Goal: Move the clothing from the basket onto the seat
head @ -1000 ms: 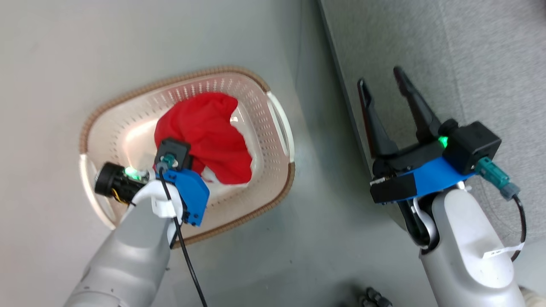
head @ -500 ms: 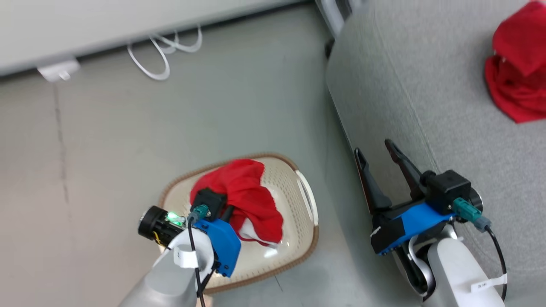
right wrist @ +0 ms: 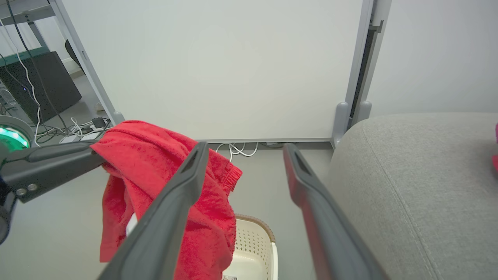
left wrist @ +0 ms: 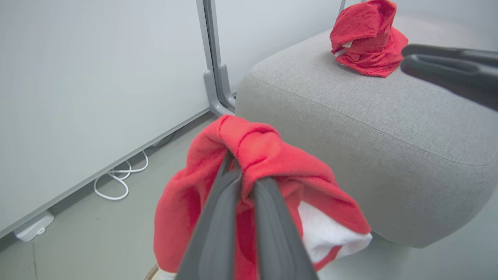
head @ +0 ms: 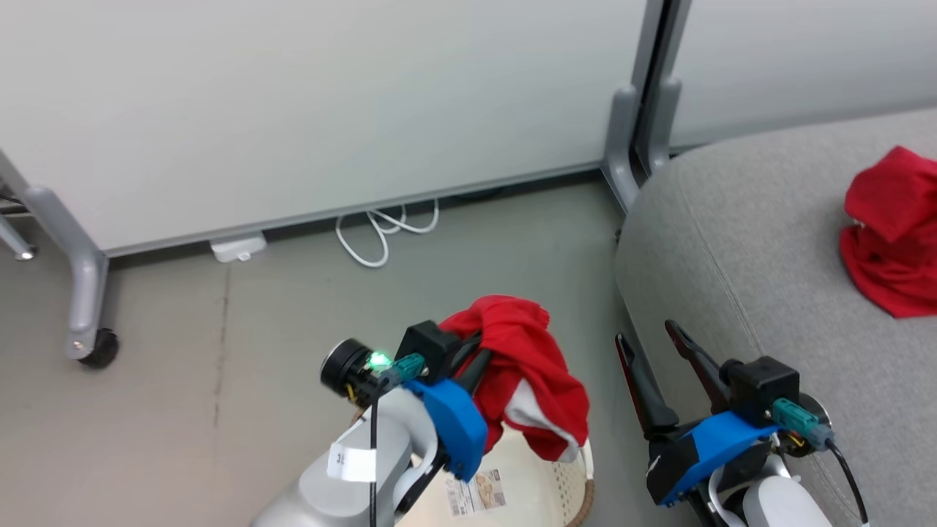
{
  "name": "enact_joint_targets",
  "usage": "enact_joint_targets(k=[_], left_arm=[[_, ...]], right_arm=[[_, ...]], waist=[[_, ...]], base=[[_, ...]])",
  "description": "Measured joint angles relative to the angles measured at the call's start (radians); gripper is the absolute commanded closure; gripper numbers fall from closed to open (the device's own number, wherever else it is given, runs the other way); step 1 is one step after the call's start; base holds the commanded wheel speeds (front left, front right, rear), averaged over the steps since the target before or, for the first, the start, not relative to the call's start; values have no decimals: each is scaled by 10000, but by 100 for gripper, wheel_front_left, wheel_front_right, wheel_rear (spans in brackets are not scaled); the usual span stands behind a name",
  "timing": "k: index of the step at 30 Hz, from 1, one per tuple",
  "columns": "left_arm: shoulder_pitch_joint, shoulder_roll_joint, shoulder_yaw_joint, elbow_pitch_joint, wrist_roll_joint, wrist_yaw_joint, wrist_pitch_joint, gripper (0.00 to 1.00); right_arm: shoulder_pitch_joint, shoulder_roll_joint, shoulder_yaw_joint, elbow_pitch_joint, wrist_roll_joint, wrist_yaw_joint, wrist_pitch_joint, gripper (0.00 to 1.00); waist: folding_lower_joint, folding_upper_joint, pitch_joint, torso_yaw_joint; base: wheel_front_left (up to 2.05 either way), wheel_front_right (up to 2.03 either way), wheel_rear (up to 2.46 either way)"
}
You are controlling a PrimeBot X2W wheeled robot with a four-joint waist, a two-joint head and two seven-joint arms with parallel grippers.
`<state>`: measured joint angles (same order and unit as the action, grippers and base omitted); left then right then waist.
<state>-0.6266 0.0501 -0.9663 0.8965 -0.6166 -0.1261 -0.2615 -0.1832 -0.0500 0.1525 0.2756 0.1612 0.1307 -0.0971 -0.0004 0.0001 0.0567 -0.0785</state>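
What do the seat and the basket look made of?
Seat: probably woven fabric upholstery, matte grey, fine weave visible. Basket: seemingly moulded plastic, cream, slightly glossy, with punched holes and a brown woven-look rim.

All three views are brightly and evenly lit by soft, diffuse light, seemingly from overhead, and shadows are kept soft. A faint shade is seen on the floor (left wrist: 447, 264) under the seat (left wrist: 369, 128). The white panel (head: 329, 110) is rendered slightly washed out, the clothing (left wrist: 272, 163) a saturated red. A green lamp (head: 379, 359) is seen glowing. The fingers (left wrist: 216, 233) of the left gripper (left wrist: 243, 175) and of the right gripper (right wrist: 245, 147) are blurred by nearness to the lens, and a post (right wrist: 83, 58) is tilted by wide-angle distortion.
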Motion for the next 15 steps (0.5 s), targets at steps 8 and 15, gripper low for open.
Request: enact_joint_targets(k=[8,15], left_arm=[[-994,6,-719,-947,-995,-27,242,100],[-1793,0,-1099,-1423,-1787,-27,685,100]], right_arm=[[375,2,-44,-240,38,0,230,0],[452,2,-8,-339,63,0,313,0]], waist=[[1,0,-677,593],[2,-1,-913,791]], base=[[0,0,0],[0,0,0]])
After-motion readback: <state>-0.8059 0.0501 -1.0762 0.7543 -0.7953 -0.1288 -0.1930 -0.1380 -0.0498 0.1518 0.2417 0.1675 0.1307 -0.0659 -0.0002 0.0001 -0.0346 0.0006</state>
